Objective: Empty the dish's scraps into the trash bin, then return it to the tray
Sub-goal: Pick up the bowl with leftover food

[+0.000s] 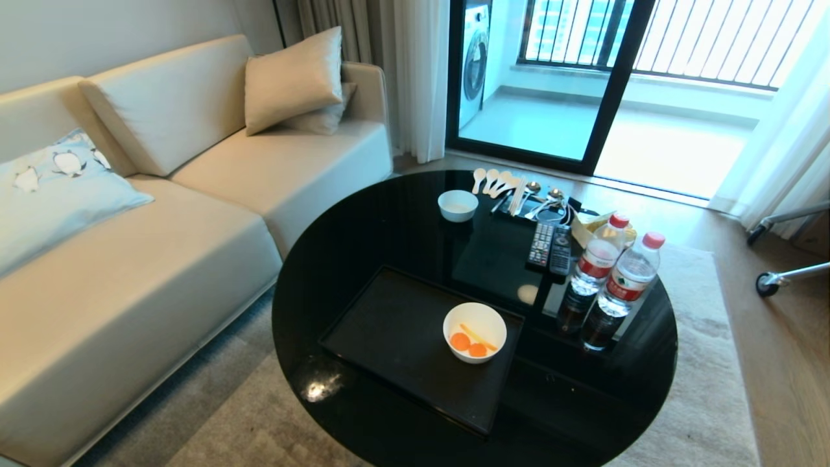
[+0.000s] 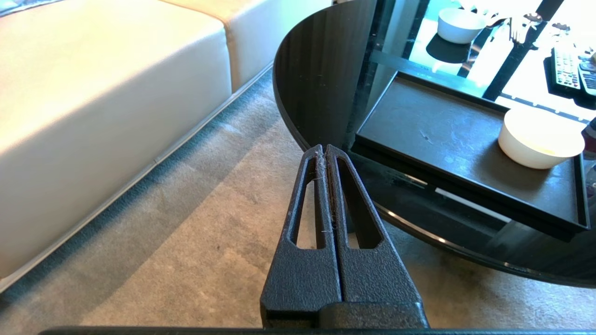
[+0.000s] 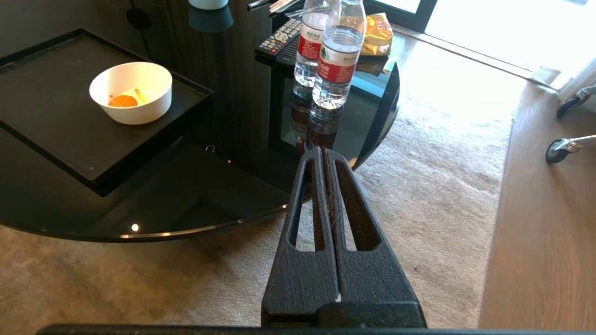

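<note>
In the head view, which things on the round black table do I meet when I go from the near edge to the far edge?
Black tray with the white bowl of orange scraps → two water bottles → remote controls → small white bowl → row of spoons.

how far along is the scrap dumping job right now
Nothing looks done yet. The round white bowl sits on the flat black tray, with the orange slices and yellow strip inside it. Nothing is in hand: the left gripper and right gripper hang shut and empty over the carpet, short of the round black glass table. All steps remain, and no trash bin is in view.
</note>
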{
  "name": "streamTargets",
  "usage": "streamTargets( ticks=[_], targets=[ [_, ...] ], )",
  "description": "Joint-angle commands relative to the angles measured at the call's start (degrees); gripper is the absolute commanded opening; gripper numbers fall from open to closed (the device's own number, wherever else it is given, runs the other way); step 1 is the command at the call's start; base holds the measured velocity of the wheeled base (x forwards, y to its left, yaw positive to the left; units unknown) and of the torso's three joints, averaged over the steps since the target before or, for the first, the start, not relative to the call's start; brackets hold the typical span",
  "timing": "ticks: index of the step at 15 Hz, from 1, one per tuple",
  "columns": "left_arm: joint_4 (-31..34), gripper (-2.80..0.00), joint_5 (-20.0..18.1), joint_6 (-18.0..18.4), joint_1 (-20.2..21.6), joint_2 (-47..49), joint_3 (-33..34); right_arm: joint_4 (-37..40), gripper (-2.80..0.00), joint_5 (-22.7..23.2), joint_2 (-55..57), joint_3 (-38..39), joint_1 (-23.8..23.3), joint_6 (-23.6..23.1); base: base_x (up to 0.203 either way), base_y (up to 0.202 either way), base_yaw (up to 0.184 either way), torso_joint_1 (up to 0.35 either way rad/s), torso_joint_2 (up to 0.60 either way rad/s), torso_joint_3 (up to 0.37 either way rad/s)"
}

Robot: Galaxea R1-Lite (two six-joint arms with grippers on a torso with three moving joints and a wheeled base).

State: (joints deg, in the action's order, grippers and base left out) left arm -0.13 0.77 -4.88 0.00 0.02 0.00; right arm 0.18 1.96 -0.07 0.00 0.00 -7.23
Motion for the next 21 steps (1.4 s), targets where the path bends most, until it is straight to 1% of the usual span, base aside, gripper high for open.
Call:
streamTargets(
  ticks=[1, 3, 6, 8, 9, 10, 12, 14, 16, 19, 21],
  targets=[
    [0.0, -2.8, 0.0, 0.0, 0.0, 0.0, 0.0, 0.0, -2.8, 0.0, 0.1, 0.0, 0.0, 0.6, 0.0, 0.0, 0.0, 0.0, 0.0, 0.0],
    [0.0, -2.8, 0.0, 0.0, 0.0, 0.0, 0.0, 0.0, -2.8, -0.2, 0.1, 0.0, 0.0, 1.9, 0.0, 0.0, 0.0, 0.0, 0.0, 0.0],
    [0.0, -2.8, 0.0, 0.0, 0.0, 0.0, 0.0, -0.6, -2.8, -0.1, 0.1, -0.2, 0.0, 2.0, 0.0, 0.0, 0.0, 0.0, 0.0, 0.0],
    [0.0, -2.8, 0.0, 0.0, 0.0, 0.0, 0.0, -1.1, -2.8, 1.5, 0.1, -1.8, 0.0, 2.2, 0.0, 0.0, 0.0, 0.0, 0.0, 0.0],
    [0.0, -2.8, 0.0, 0.0, 0.0, 0.0, 0.0, -0.3, -2.8, 2.7, 0.1, -4.4, 0.0, 2.2, 0.0, 0.0, 0.0, 0.0, 0.0, 0.0],
    [0.0, -2.8, 0.0, 0.0, 0.0, 0.0, 0.0, 1.9, -2.8, 5.0, 0.2, -7.6, 0.0, 2.1, 0.0, 0.0, 0.0, 0.0, 0.0, 0.0],
    [0.0, -2.8, 0.0, 0.0, 0.0, 0.0, 0.0, 8.1, -2.8, 8.8, 2.8, -14.7, 0.0, 1.5, 0.0, 0.0, 0.0, 0.0, 0.0, 0.0],
    [0.0, -2.8, 0.0, 0.0, 0.0, 0.0, 0.0, 10.8, -2.8, 10.0, 9.1, -19.2, 0.0, -2.1, 0.0, 0.0, 0.0, 0.0, 0.0, 0.0],
    [0.0, -2.8, 0.0, 0.0, 0.0, 0.0, 0.0, 11.2, -2.8, 11.8, 16.5, -23.3, 0.5, -6.6, 0.0, 0.0, 0.0, 0.0, 0.0, 0.0],
    [0.0, -2.8, 0.0, 0.0, 0.0, 0.0, 0.0, 10.8, -2.8, 14.4, 26.5, -28.7, 2.0, -11.3, 0.0, 0.0, 0.0, 0.0, 0.0, 0.0],
    [0.0, -2.8, 0.0, 0.0, 0.0, 0.0, 0.0, 9.5, -2.8, 14.9, 32.8, -31.3, 3.1, -13.0, 0.0, 0.0, 0.0, 0.0, 0.0, 0.0]
  ],
)
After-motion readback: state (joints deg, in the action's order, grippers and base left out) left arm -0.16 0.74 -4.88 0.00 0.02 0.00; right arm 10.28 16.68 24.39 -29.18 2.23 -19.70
